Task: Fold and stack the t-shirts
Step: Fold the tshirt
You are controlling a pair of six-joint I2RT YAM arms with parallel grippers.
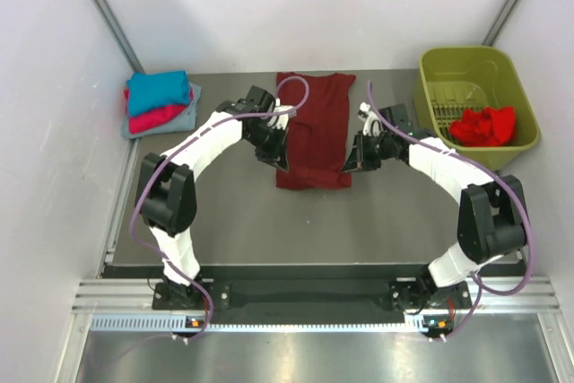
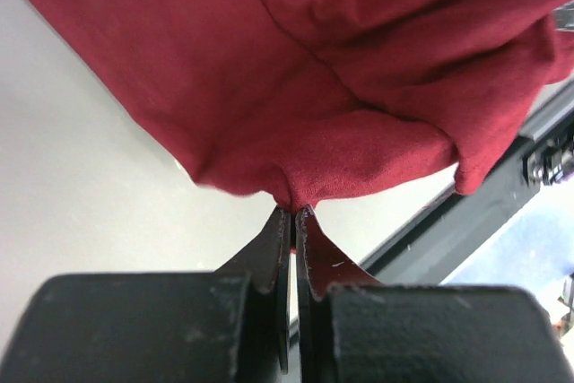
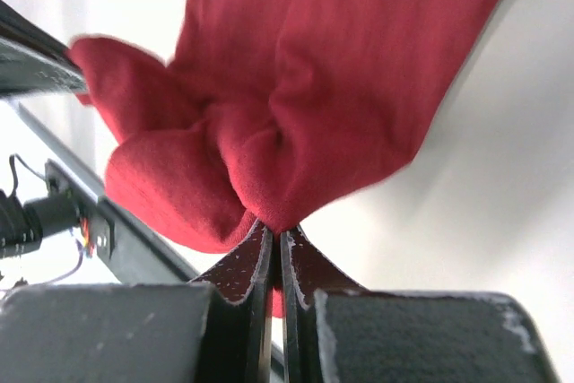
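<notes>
Top camera is looking steeply down from six o'clock over the whole bench [image 1: 386, 213]. Wrist cameras are hugging the left end effector [image 2: 293, 214] and right end effector [image 3: 276, 232]; all three are sharing the dark maroon t-shirt [image 1: 314, 123].

Top view: bright, even, diffuse light from overhead; the white walls [image 1: 296, 6] verge on washed-out at 12 o'clock, the arms cast only soft, faint shadows on the table [image 1: 233, 221], and the steel sill [image 1: 314, 356] at 6 o'clock carries a dull sheen. Left wrist view: dark maroon t-shirt [image 2: 359, 87] acceptably sharp with shaded folds, left gripper [image 2: 293, 213] at 6 o'clock dark and soft-focused, background at 4 o'clock overexposed and blurred. Right wrist view: cloth edge at 9 o'clock blurred, white ground at 3 o'clock blown out.
</notes>
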